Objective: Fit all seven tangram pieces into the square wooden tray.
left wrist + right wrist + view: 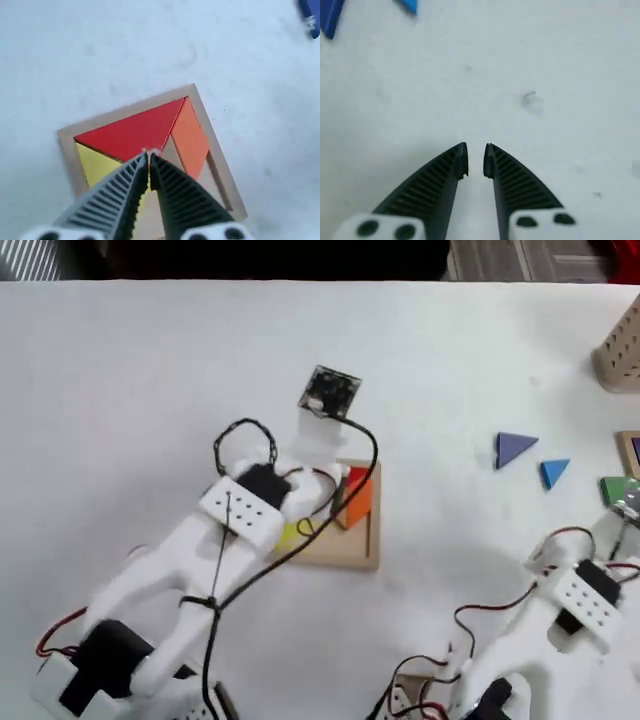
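The square wooden tray (360, 558) lies mid-table and holds a red triangle (132, 132), an orange parallelogram (191, 140) and a yellow triangle (95, 162). My left gripper (149, 156) is shut and empty, its tips just above the tray's middle where the red and yellow pieces meet. The left arm (245, 510) covers much of the tray from above. A dark blue triangle (513, 448), a light blue triangle (553, 472) and a green piece (617, 490) lie loose at the right. My right gripper (475, 161) hovers over bare table, nearly closed with nothing in it.
A perforated wooden block (620, 350) stands at the far right back. A wooden frame edge (630, 452) shows at the right border. Cables (350, 435) loop over the tray's left side. The right arm (580, 600) stands at the front right.
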